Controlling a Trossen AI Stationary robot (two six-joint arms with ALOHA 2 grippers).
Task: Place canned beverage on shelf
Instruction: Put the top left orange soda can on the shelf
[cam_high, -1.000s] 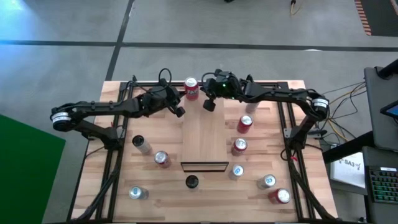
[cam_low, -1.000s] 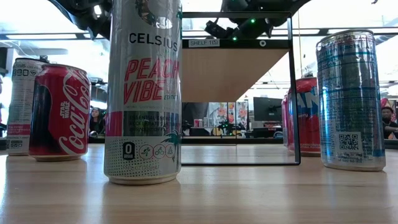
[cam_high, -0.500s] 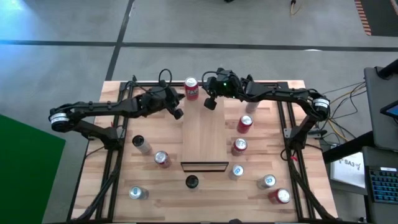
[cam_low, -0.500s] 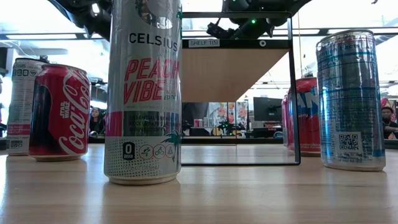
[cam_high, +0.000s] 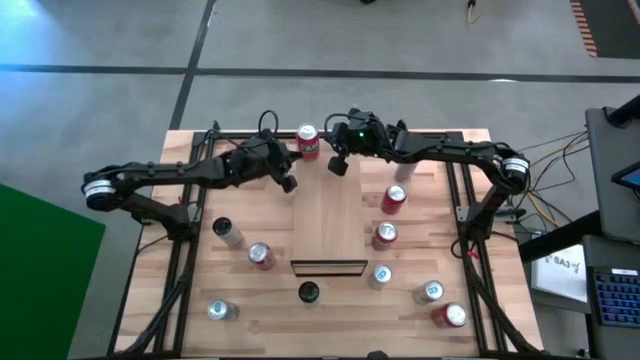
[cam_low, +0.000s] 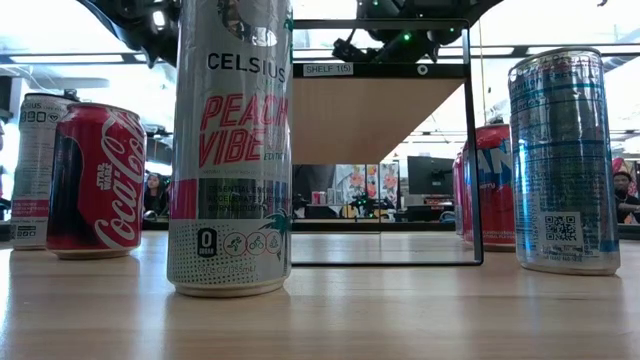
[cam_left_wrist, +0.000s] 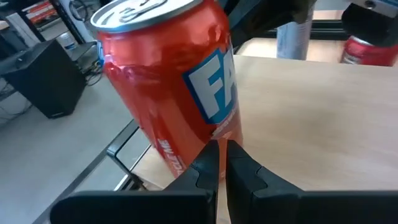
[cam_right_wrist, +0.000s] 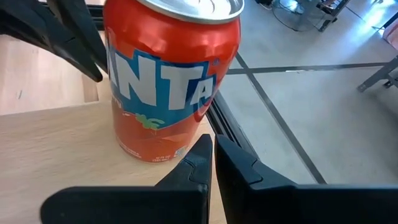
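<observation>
An orange-red Fanta can (cam_high: 308, 140) stands upright on its base at the far left corner of the shelf (cam_high: 330, 225), a raised board of light wood with a dark near end. My left gripper (cam_high: 288, 183) hovers shut just left of and nearer than the can (cam_left_wrist: 168, 74), pointing at it. My right gripper (cam_high: 338, 167) hovers shut on the can's right, also pointing at the can (cam_right_wrist: 168, 81). In the high view a small gap shows between the right gripper and the can.
Several more cans stand on the planked tabletop around the shelf: red ones (cam_high: 395, 197) (cam_high: 386, 233) on its right, silver and red ones (cam_high: 229, 232) (cam_high: 260, 255) on its left, others near the front edge (cam_high: 308, 292) (cam_high: 430, 291). Black frame rails (cam_high: 190, 250) run along both sides.
</observation>
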